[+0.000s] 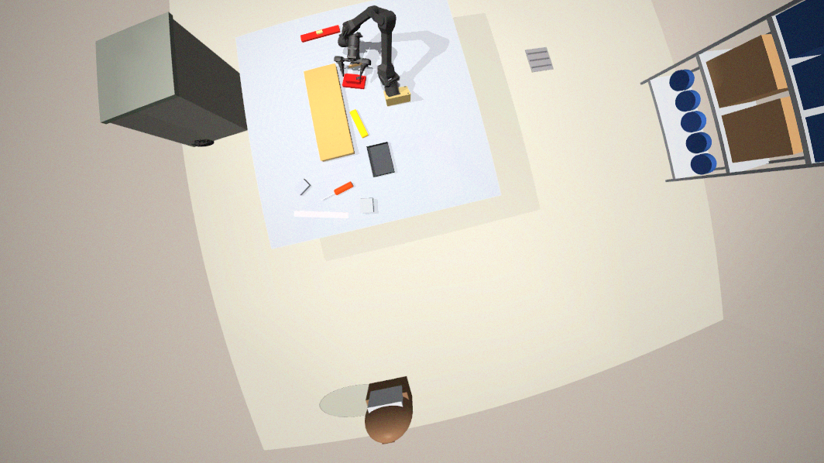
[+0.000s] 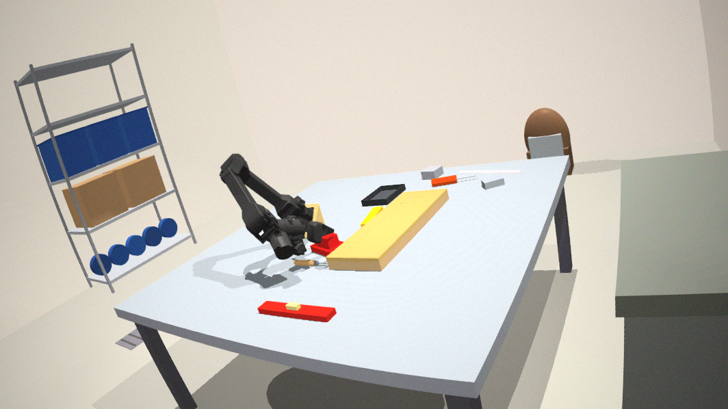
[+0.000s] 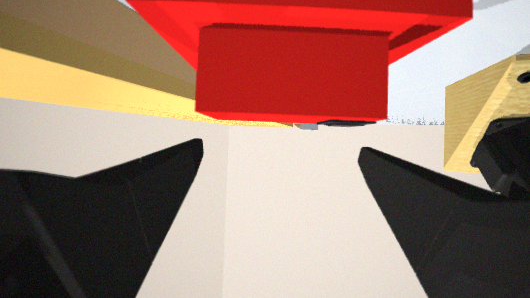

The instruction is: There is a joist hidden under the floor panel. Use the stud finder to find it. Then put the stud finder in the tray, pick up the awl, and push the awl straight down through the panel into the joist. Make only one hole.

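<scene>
The red stud finder (image 1: 354, 82) (image 2: 325, 247) (image 3: 292, 73) lies on the table beside one end of the yellow floor panel (image 1: 328, 111) (image 2: 386, 232) (image 3: 75, 81). My gripper (image 1: 351, 74) (image 2: 329, 232) (image 3: 281, 150) is open and empty, its fingertips close to the stud finder's raised grip and apart from it in the wrist view. The awl (image 1: 354, 66) (image 2: 304, 262), with a tan handle, lies by the panel's near end in the exterior view, partly hidden under the gripper in the top view. The dark tray (image 1: 381, 159) (image 2: 383, 195) is empty. The joist is hidden.
A yellow bar (image 1: 358, 123) (image 2: 370, 216) lies between panel and tray. A red level (image 1: 320, 33) (image 2: 268, 308), an orange screwdriver (image 1: 343, 188) (image 2: 443, 181), a grey block (image 1: 366, 205) (image 2: 432, 172) and a white strip (image 1: 321, 214) lie farther off. The arm's base block (image 1: 398, 99) (image 3: 462, 126) stands nearby.
</scene>
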